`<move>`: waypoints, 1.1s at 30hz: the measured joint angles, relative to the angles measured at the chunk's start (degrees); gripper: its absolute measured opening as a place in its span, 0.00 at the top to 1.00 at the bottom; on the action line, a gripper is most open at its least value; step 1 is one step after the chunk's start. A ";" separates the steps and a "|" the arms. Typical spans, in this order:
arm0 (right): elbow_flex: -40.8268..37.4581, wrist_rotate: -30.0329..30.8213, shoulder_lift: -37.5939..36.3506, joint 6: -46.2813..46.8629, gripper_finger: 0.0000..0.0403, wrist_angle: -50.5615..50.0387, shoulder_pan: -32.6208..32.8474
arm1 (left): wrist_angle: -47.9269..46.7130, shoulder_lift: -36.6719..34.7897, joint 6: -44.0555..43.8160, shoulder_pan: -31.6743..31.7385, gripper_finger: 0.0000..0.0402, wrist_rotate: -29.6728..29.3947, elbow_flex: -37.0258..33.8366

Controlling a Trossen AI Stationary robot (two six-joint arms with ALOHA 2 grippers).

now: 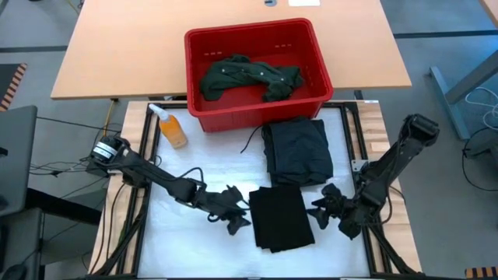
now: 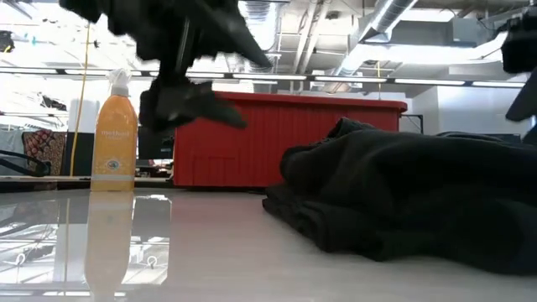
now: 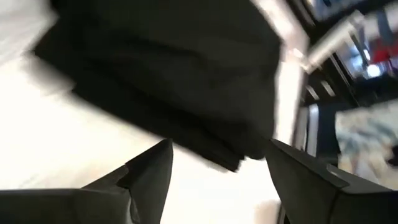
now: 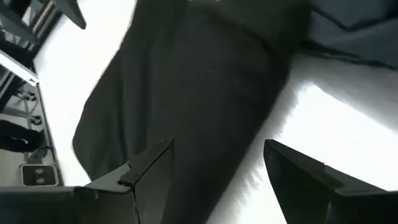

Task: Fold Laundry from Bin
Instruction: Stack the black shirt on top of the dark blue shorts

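Note:
A folded black piece lies flat on the white table top near the front edge. Behind it lies a second folded dark garment. The red bin stands at the far side with a dark green shirt crumpled inside. My left gripper is open just off the black piece's left edge. My right gripper is open at its right edge, with the black cloth showing ahead of and between its fingers. In the low view my left gripper hangs clear above the table.
An orange spray bottle stands upright at the left, in front of the bin's left corner. A wooden table lies beyond the bin. Dark frame rails run along both sides of the white top. Bare white surface spreads at the near left.

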 joint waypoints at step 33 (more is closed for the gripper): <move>-3.68 0.19 17.87 3.25 0.31 22.53 -1.11 | 23.90 19.85 -11.81 -0.25 0.37 -12.00 -0.18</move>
